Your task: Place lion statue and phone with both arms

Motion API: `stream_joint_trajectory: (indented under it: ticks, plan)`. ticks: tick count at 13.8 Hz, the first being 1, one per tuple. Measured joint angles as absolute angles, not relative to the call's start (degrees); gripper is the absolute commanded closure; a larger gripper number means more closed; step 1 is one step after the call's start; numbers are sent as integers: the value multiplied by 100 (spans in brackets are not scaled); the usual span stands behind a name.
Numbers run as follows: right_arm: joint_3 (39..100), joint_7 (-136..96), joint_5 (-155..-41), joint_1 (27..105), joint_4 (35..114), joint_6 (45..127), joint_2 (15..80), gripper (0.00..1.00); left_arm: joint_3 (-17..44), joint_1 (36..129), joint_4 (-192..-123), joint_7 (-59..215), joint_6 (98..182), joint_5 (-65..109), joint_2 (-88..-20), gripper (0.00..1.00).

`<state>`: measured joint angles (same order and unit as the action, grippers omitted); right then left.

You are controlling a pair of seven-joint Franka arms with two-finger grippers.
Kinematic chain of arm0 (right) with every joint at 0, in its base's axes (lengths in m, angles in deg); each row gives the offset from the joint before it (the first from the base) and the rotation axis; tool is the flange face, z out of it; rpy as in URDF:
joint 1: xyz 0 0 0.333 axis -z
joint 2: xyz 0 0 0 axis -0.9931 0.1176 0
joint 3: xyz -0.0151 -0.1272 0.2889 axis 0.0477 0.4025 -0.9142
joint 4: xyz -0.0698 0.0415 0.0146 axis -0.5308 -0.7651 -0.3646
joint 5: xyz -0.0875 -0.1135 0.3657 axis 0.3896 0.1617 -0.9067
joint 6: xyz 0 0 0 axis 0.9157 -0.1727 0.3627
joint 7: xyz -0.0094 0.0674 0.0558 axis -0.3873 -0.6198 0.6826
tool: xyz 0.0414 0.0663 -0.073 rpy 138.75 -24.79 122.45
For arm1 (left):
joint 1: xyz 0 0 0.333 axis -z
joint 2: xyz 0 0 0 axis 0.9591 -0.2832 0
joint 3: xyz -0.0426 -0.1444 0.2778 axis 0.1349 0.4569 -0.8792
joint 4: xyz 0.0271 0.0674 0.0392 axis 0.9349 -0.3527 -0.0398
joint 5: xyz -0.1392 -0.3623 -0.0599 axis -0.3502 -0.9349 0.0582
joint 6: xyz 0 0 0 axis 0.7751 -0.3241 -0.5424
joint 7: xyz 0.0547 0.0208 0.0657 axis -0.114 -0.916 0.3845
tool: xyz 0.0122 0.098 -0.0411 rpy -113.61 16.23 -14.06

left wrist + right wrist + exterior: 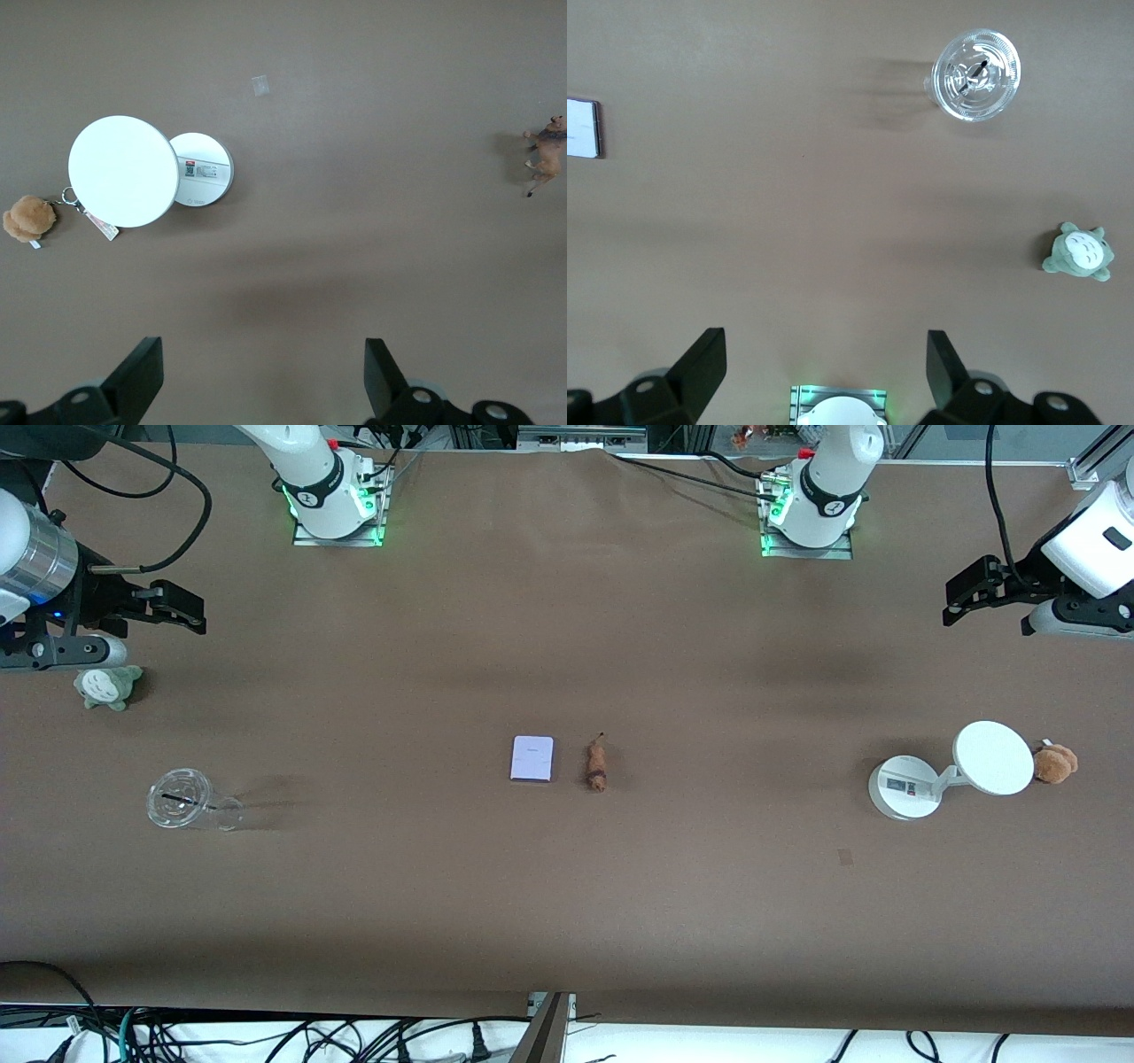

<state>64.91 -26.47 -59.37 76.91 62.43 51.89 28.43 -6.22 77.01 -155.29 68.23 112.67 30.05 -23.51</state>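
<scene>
The pale lavender phone (532, 758) lies flat at the middle of the table. The small orange-brown lion statue (596, 764) lies beside it, toward the left arm's end. The lion also shows in the left wrist view (547, 153), and the phone's edge in the right wrist view (583, 128). My left gripper (961, 598) is open and empty, up in the air at the left arm's end of the table; its own view shows it too (263, 372). My right gripper (177, 607) is open and empty, up in the air at the right arm's end, also in its own view (824, 367).
A white round-based stand with a disc (957, 769) and a fluffy brown plush (1054, 763) sit at the left arm's end. A grey-green plush (106, 687) and an upright clear plastic cup sit at the right arm's end.
</scene>
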Motion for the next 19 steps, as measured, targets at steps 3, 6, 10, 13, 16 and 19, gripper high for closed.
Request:
stream_joint_trajectory:
  ticks: [3,6,10,13,16,19]
  plan:
    - [6491,-2647,-5937,7691,6243,5189,2843,0,-619,7698,-15543,6931,11190,3005,-2351,0]
    - [6491,-2647,-5937,7691,6242,5190,2843,0,-607,7698,-15543,7117,11108,3005,-2351,0]
    - [6491,-2647,-5937,7691,6241,5190,2844,0,-604,7698,-15544,7153,11079,3005,-2354,0]
    - [6489,-2647,-5937,7690,6241,5190,2855,0,-602,7697,-15551,7159,11062,3005,-2365,0]
    - [6484,-2647,-5937,7690,6241,5190,2868,0,-600,7697,-15551,7192,11002,3005,-2366,0]
    - [6484,-2647,-5937,7690,6241,5190,2870,0,-600,7697,-15551,7259,10998,3005,-2367,0]
